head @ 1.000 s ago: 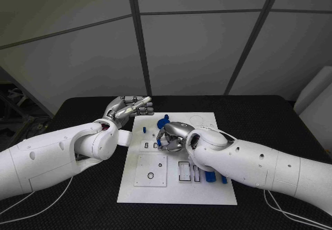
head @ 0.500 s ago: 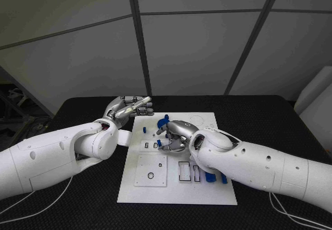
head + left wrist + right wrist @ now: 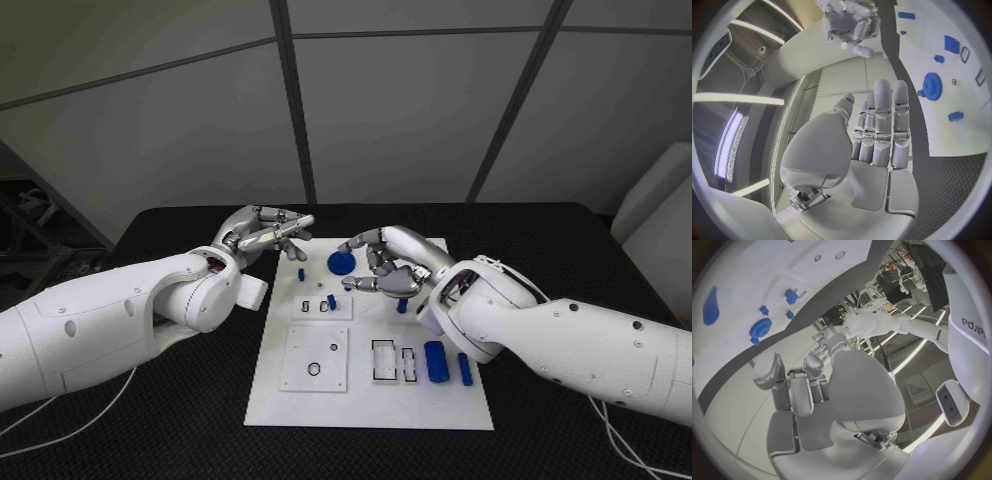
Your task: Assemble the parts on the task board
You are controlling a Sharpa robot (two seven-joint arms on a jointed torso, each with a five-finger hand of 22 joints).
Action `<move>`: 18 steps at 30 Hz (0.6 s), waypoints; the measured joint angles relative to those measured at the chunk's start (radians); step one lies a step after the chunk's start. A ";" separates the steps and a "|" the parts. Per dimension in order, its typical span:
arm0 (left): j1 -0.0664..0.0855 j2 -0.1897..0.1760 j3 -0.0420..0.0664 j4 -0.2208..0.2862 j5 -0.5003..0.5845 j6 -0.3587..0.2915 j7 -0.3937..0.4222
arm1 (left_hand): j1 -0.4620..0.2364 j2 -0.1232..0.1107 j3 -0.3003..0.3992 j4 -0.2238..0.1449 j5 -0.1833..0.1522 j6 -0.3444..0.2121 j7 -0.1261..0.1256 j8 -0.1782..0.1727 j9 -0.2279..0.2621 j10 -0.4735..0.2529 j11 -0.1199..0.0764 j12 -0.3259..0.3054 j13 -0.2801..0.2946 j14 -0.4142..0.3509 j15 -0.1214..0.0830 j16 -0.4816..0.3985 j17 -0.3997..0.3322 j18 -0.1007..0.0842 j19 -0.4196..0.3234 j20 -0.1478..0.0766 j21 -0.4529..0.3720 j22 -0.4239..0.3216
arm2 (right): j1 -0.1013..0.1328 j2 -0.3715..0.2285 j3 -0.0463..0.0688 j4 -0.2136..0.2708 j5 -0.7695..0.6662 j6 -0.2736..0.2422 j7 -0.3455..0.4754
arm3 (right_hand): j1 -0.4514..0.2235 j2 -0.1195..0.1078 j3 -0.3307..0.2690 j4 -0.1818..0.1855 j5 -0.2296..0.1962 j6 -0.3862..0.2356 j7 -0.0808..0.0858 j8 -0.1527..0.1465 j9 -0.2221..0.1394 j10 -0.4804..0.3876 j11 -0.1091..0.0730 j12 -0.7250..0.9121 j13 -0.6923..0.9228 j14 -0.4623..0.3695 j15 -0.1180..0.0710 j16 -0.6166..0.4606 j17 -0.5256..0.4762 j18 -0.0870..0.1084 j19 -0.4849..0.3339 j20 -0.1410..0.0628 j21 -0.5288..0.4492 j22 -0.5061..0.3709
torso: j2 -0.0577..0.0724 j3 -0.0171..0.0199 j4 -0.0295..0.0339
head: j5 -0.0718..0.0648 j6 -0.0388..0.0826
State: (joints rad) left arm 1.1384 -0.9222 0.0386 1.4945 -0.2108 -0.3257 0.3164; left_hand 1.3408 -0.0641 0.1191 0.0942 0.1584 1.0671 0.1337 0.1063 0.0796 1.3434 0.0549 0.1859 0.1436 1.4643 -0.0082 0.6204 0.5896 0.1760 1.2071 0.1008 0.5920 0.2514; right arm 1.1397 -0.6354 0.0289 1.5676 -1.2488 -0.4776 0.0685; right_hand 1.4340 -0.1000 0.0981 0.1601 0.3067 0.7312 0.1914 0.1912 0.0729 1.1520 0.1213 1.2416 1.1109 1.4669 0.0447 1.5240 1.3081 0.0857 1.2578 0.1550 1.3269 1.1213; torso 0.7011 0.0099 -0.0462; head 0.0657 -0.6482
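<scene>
Two hands empty, fingers apart | right hand (image 3: 387,268) beside blue gear (image 3: 342,262) | left hand (image 3: 263,232) off board

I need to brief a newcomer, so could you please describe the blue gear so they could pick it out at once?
Start at the white task board in the middle of the black table. Near its far edge, just ahead of the right hand, lies the blue gear. It is the one round, toothed disc; the other blue parts there are small pegs or long bars.
</scene>
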 measured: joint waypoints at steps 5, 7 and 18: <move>0.007 -0.005 0.001 -0.006 -0.162 0.031 -0.148 | -0.045 -0.023 -0.014 0.024 -0.013 0.016 -0.016 0.015 0.016 0.029 -0.020 0.133 0.125 0.001 -0.018 0.502 0.483 -0.001 0.053 -0.023 0.241 0.236 | 0.040 -0.055 0.011 0.026 0.096 -0.017 0.029 | 0.002 0.002 0.000 0.000 0.009 0.004 0.001 0.006 0.000 0.000 0.000 0.000 -0.003 0.000 0.000 0.000 0.000 0.000 0.000 0.000 0.000 0.000 | -0.003 0.0005 -0.0006 | 0.001 -0.001; 0.011 -0.004 0.001 -0.006 -0.235 0.051 -0.222 | -0.073 -0.015 -0.028 0.046 -0.013 0.022 -0.022 0.035 0.031 0.006 -0.026 0.216 0.205 -0.001 -0.024 0.616 0.594 -0.026 0.062 -0.031 0.361 0.373 | 0.057 -0.077 0.017 0.032 0.133 -0.022 0.035 | 0.002 0.002 0.000 0.000 0.010 0.008 0.005 0.009 0.000 0.000 0.000 0.000 -0.004 0.000 0.000 0.000 0.000 0.000 0.000 0.000 0.000 0.000 | -0.005 0.0010 -0.0013 | 0.003 -0.002; 0.039 0.044 0.002 -0.003 -0.578 0.199 -0.565 | -0.187 0.000 -0.200 0.188 -0.016 -0.003 -0.062 0.260 0.257 -0.057 -0.057 0.782 0.738 0.001 -0.051 0.937 0.719 -0.109 0.188 -0.050 0.781 0.942 | 0.084 -0.160 0.036 0.039 0.285 -0.029 0.038 | -0.001 0.005 0.000 0.000 0.016 0.033 0.009 0.032 0.002 -0.004 -0.004 0.000 -0.008 0.000 0.000 0.000 0.000 0.000 0.000 0.000 -0.004 -0.002 | -0.020 0.0032 -0.0043 | 0.016 -0.003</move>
State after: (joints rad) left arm 1.1770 -0.8785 0.0407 1.4912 -0.7884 -0.1267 -0.2481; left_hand 1.1542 -0.0640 -0.0807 0.2819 0.1421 1.0643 0.0717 0.3667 0.3362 1.2860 -0.0021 0.9680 0.8814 1.4656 -0.0593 1.5569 1.3085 0.0667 1.3955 0.0503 1.3734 1.1938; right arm 1.2233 -0.7954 0.0650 1.6069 -0.9639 -0.5065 0.1061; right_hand 1.4327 -0.0952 0.0981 0.1601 0.3224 0.7644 0.2004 0.2234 0.0748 1.1485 0.1178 1.2416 1.1034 1.4668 0.0447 1.5240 1.3079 0.0855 1.2578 0.1550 1.3225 1.1198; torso 0.6816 0.0130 -0.0505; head 0.0816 -0.6510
